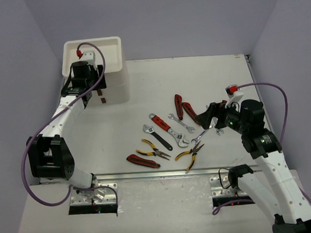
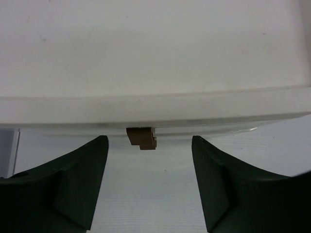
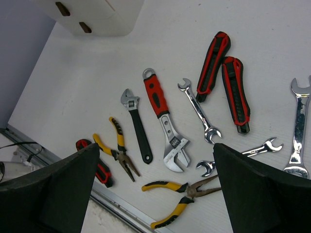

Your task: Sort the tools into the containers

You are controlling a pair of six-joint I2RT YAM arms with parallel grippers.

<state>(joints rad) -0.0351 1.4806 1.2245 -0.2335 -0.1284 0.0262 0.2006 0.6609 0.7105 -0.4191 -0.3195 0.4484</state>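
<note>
Dark fingers of the left gripper [image 2: 149, 141] stand apart with nothing held; a small brown drawer handle [image 2: 142, 137] on the white container [image 2: 155, 73] shows in the gap, just beyond their tips. Over by the right gripper [image 3: 155, 150], the fingers gape wide and empty above the tools on the table [image 1: 143, 96]: red-handled adjustable wrench [image 3: 160, 109], black-handled adjustable wrench [image 3: 138, 128], yellow-handled pliers [image 3: 180, 194], red-and-black utility knives [image 3: 223, 82] and silver combination wrench [image 3: 199, 109], all well apart from the container.

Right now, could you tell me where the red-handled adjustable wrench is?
In the top view the red-handled wrench lies mid-table, between the black-handled wrench to its left and a slim silver wrench to its right.
</note>
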